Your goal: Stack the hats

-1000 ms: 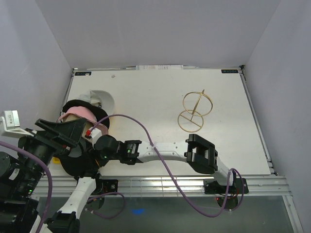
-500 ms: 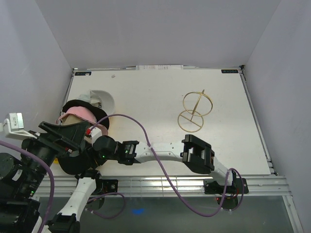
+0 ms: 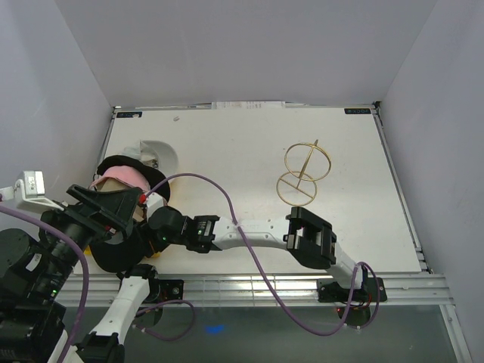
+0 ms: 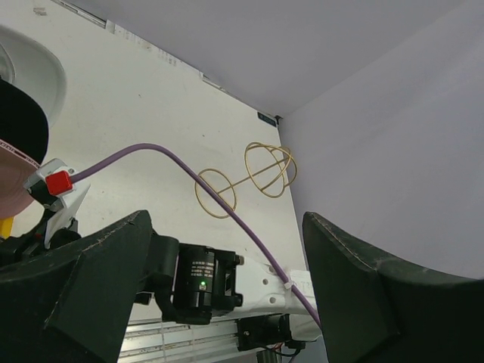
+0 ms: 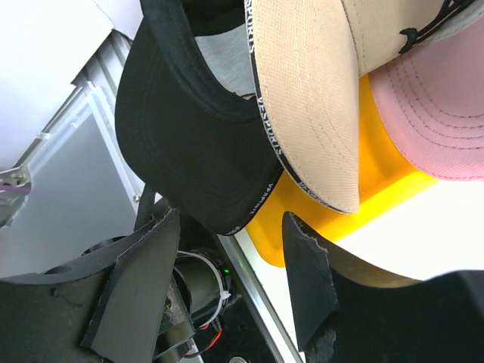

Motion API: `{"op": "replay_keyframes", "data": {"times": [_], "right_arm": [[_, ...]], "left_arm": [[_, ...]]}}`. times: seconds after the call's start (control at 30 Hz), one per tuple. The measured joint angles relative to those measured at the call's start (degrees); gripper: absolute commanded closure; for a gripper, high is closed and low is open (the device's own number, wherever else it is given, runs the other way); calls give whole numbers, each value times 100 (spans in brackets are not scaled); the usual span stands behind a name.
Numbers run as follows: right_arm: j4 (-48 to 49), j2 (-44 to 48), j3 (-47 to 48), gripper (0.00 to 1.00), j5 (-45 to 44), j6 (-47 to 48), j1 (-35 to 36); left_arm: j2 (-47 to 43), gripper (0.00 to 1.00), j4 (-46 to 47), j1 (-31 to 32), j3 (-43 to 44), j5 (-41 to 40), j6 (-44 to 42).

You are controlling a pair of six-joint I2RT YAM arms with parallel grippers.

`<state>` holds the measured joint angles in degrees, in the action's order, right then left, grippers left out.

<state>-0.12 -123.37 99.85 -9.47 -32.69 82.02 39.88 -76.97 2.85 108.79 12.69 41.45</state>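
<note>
The hats lie piled at the table's left edge. The tan cap (image 3: pixel 125 179) is on top, over a black cap (image 3: pixel 155 178), and a white brim (image 3: pixel 162 153) sticks out behind. In the right wrist view a black brim (image 5: pixel 189 136), a tan brim (image 5: pixel 310 98) and a pink brim (image 5: pixel 431 113) overlap above the yellow tray (image 5: pixel 340 204). My right gripper (image 5: pixel 231 217) is open, and the black brim's tip reaches just between its fingertips without being pinched. My left gripper (image 4: pixel 227 219) hangs wide open above the pile and the right wrist, holding nothing.
The gold wire stand (image 3: pixel 305 174) sits right of centre. The right arm (image 3: pixel 249 234) lies across the table's front, with its purple cable (image 3: pixel 212 189) arching over it. The grey side wall is close to the left of the pile, and the metal rail (image 3: pixel 249 286) runs along the front.
The left gripper has drifted slightly right over the pile. The right arm has barely shifted, and its jaws stay apart at the black brim.
</note>
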Motion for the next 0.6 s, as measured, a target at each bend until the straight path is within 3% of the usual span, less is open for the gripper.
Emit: {"op": "replay_keyframes", "data": {"times": [0.6], "right_arm": [[313, -540, 146, 37, 743, -439, -181]], "left_arm": [[-76, 9, 0, 0, -146, 0, 0]]}}
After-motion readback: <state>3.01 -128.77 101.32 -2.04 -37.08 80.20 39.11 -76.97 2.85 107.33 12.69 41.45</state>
